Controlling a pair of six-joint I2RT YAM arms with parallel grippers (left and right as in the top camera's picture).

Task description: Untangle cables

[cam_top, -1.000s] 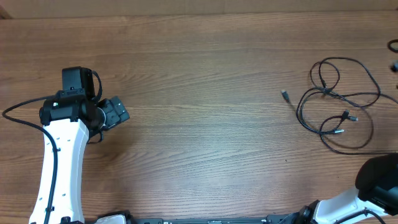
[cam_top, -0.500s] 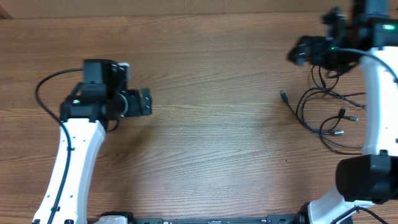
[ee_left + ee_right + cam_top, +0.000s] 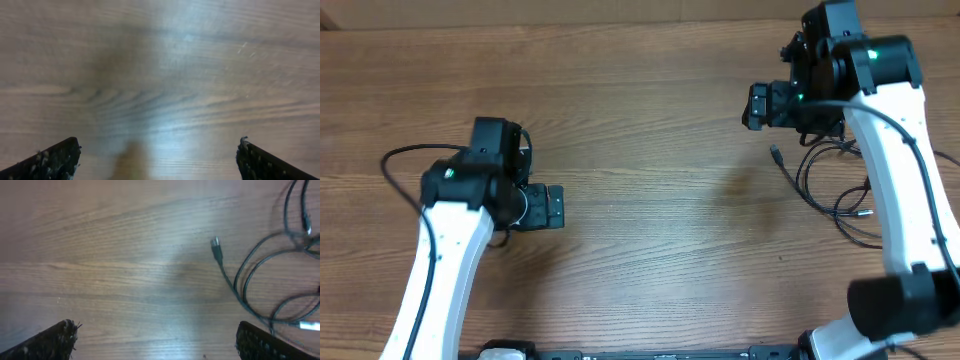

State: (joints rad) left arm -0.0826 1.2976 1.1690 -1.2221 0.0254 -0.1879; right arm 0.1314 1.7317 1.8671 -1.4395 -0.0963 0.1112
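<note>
From above: the cables (image 3: 817, 180) sit in a loose black tangle on the right side of the wooden table (image 3: 650, 60), with one plug (image 3: 775, 153) sticking out to the left of the bunch. The right gripper (image 3: 757, 105) hovers just beyond that plug, near the pile but not touching it as far as I can see. Part of the tangle is hidden under the arm. The left gripper (image 3: 552, 208) is way over on the left half, well apart from the cables.

Left wrist cam: pretty blurry, just wood grain. Both fingertips (image 3: 55, 159) peek in at the bottom corners, spread wide with nothing between them, so that hand is released and empty.

Right wrist cam: same deal, fingertips (image 3: 52, 340) wide apart at the bottom corners, nothing gripped. The cables loop along the right edge, with the silver-tipped plug lying on the wood up and right of centre. One strand runs down close to the right-hand fingertip; can't tell if it touches.
</note>
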